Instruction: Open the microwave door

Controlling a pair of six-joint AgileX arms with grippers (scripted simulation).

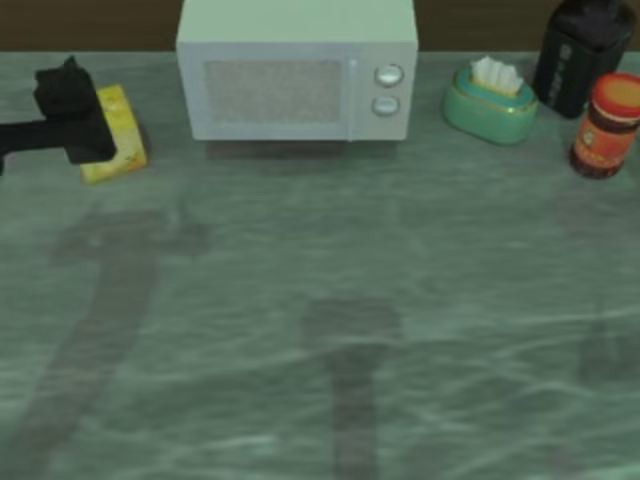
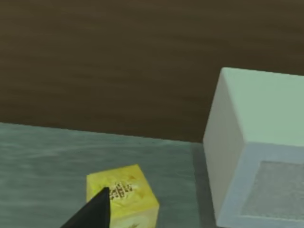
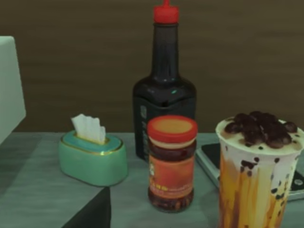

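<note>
While the microwave door (image 1: 272, 92) sits flush on the microwave (image 1: 297, 70), the left claw (image 1: 75, 120) hovers over a yellow block (image 1: 118, 135); whether its fingers are apart or together cannot be told.

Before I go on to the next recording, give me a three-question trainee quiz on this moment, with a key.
1. True or false: the microwave door is shut.
2. Which thing lies under the left gripper, left of the microwave?
a) a yellow block
b) a red apple
c) a blue mug
3. Fill the gap: between the microwave and the red-lidded jar stands a green ____ box.

Key
1. True: the door lies flush with the front.
2. a: the yellow block lies there, partly covered by the gripper.
3. Tissue: the tissue box stands right of the two knobs.
</note>
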